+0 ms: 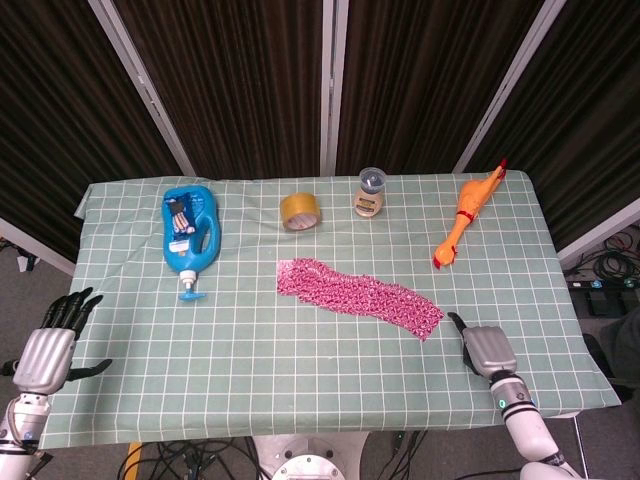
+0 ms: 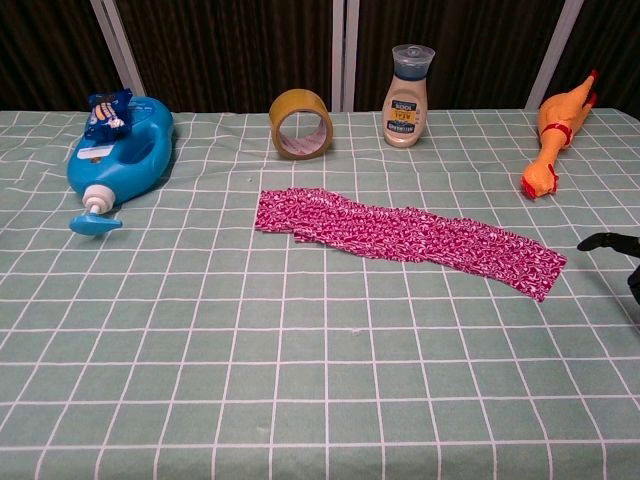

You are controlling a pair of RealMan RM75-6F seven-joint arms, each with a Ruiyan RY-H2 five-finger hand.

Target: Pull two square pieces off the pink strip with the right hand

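Your right hand (image 1: 487,349) is down at the table top, empty — finger spread not discernible — with the pink strip (image 1: 358,297) lying just ahead-left of it, untouched.

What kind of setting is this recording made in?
Probably a lab test bench: a table under a green checked cloth, dark curtains behind, loose cables on the floor, and unrelated props like a rubber chicken.

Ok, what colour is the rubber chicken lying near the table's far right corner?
The rubber chicken is orange with a red beak end; the chest view shows it best.
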